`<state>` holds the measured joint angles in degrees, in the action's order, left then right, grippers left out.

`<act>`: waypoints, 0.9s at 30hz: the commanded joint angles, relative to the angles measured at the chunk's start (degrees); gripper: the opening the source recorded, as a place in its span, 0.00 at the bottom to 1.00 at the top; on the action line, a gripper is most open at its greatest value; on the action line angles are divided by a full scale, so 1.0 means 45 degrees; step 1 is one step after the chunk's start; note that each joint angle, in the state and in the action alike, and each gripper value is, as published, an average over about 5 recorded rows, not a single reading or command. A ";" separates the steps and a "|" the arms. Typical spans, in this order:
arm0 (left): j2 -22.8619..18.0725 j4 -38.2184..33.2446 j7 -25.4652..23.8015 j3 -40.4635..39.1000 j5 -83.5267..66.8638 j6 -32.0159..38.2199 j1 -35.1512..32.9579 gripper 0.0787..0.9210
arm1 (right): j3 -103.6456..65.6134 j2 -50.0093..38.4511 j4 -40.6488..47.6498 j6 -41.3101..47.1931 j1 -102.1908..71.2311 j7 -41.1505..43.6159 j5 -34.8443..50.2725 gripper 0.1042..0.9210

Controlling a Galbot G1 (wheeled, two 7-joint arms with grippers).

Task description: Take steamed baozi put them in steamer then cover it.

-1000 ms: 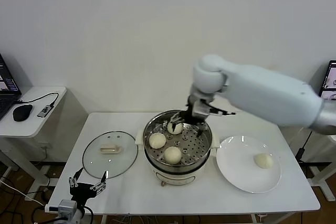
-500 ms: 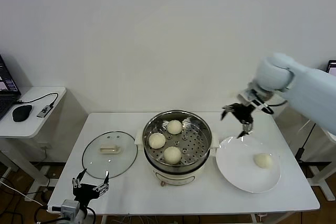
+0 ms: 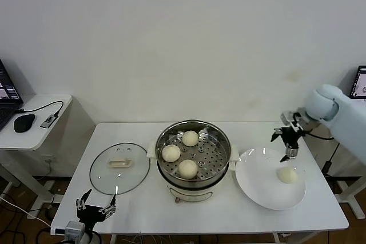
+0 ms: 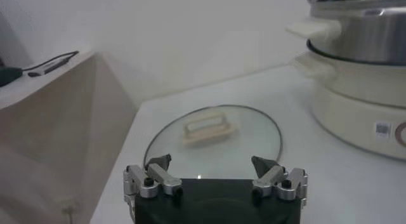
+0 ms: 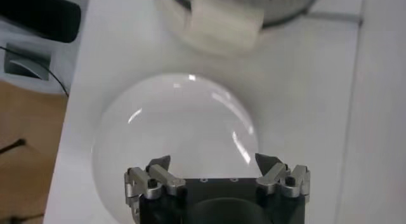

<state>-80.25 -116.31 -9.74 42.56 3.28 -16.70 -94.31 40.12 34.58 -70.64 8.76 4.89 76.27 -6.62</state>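
Baozi number four in all: three sit on the perforated tray inside the steamer (image 3: 194, 155), one at 12 o'clock (image 3: 190, 138), one at 9 o'clock (image 3: 171, 152) and one at 6 o'clock (image 3: 188, 168), each apart from the others. The fourth baozi (image 3: 287, 175) lies alone on the white plate (image 3: 257, 181), toward the plate's 3 o'clock side. All four are round, so none shows a long axis or a facing.

The steamer stands uncovered at the middle of the white worktop (image 3: 143, 201), its cream side handles at 9 and 3 o'clock. The plate lies at 3 o'clock from it, just beside its handle. The glass lid (image 3: 119, 167) rests flat on the worktop at 9 o'clock from the steamer, knob side up, with its cream handle (image 3: 119, 162) running 9 to 3.

The right gripper (image 3: 287, 141) reaches in from the 3 o'clock edge, hand pointing down toward the plate, and hangs over the plate's 1 o'clock rim, above and apart from the lone bun. Its jaws are spread and grasp nothing; the right wrist view shows the fingertips wide apart over the plate (image 5: 177, 143).

The left gripper (image 3: 95, 206) is parked low at the worktop's 7 o'clock edge, pointing toward the lid, jaws released and bare.
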 commanded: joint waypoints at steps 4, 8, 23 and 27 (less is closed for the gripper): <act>0.0054 0.0018 -0.0053 -0.0003 0.0131 -0.0044 -0.0032 0.88 | -0.1998 0.0612 0.2095 -0.0668 -0.2592 -0.0493 -0.2232 0.88; 0.0070 0.0056 -0.0065 0.0001 0.0133 -0.0044 -0.0012 0.88 | -0.2121 0.0657 0.2213 -0.0776 -0.2874 -0.0700 -0.2486 0.88; 0.0098 0.0170 -0.0087 0.0041 0.0108 -0.0034 0.0027 0.88 | -0.2181 0.1098 0.2501 -0.1190 -0.3248 -0.0569 -0.3028 0.88; 0.0082 0.0207 -0.0087 0.0011 0.0113 -0.0031 0.0058 0.88 | -0.2221 0.1015 0.2477 -0.1149 -0.3299 -0.0560 -0.3203 0.88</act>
<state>-79.85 -115.49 -10.15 42.71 3.74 -16.87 -94.14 30.98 38.81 -60.49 4.31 -8.62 73.79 -18.86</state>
